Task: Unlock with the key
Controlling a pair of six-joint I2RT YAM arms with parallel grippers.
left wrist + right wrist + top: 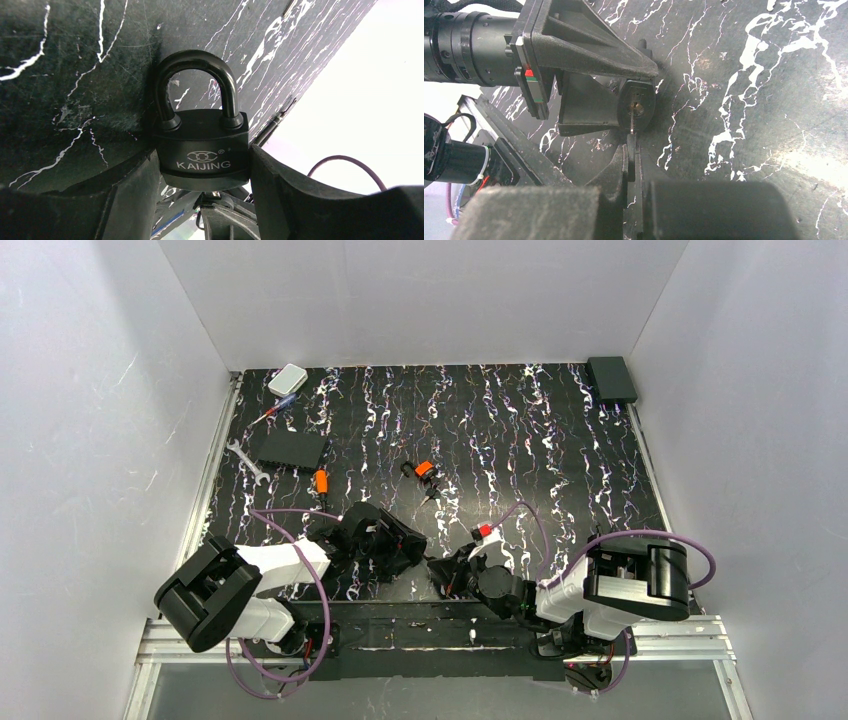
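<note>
**Key (630,142) at the keyhole of the padlock (202,145)**

The left fingers (125,200), partly open, clamp the smooth black padlock with rounded shackle, marked "KAIJING", above the black, white-veined table (75,75). The right fingers (704,210) pinch tight the tiny black-headed key; its thin metal blade touches the keyhole.

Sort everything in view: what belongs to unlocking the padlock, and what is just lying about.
In use:
padlock, held in the left gripper
key, held in the right gripper

Lying about:
wrench
screwdriver
white box
flat black box
orange-and-black cylinder
corner black box
</note>
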